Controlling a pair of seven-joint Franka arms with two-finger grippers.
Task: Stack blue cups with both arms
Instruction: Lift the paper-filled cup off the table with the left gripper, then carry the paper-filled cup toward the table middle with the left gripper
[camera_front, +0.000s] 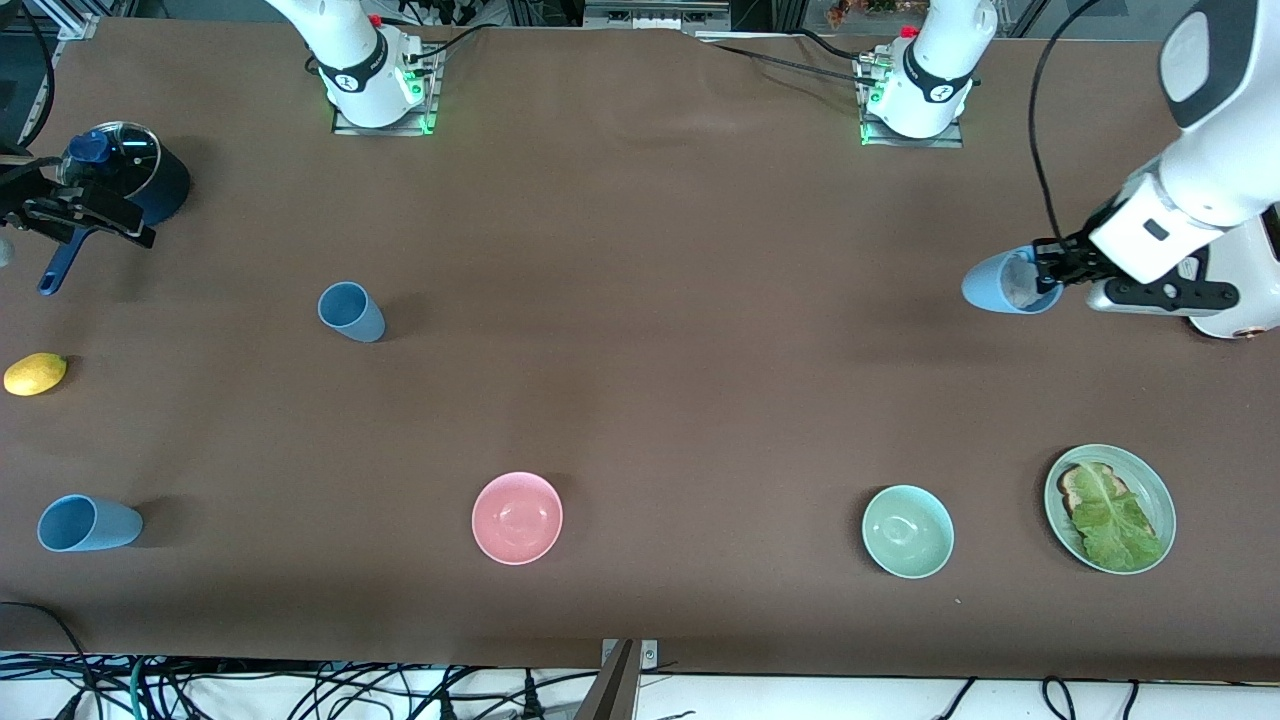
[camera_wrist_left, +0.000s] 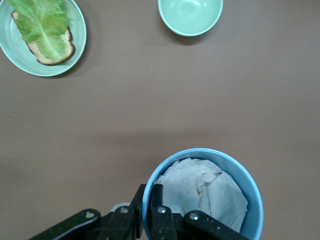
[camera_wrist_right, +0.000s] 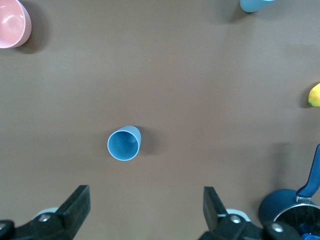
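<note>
- At the left arm's end of the worktop, your left gripper is up in the air with jaws clenched on the rim of a sky-blue cup; one finger sits inside the rim, one outside.
- Left wrist view: that same cup has crumpled white paper stuffed inside, and the left gripper pinches its wall.
- Held cup hangs over bare worktop, tilted, mouth toward the gripper.
- Your right gripper hovers at the right arm's end, jaws released wide, nothing between them; it is over the navy saucepan.
- Right wrist view: right gripper spread open above a slate-blue cup, which stands upright on the worktop, apart from the jaws.
- Front view: that slate-blue cup stands alone, nearer to the camera than the saucepan.
- Another blue cup stands upright near the camera edge, at the right arm's end.
- Lemon sits between saucepan and that cup.
- Pink bowl and green bowl sit upright, well apart, both near the camera edge.
- Green plate with toast and lettuce is beside the green bowl, toward the left arm's end.
</note>
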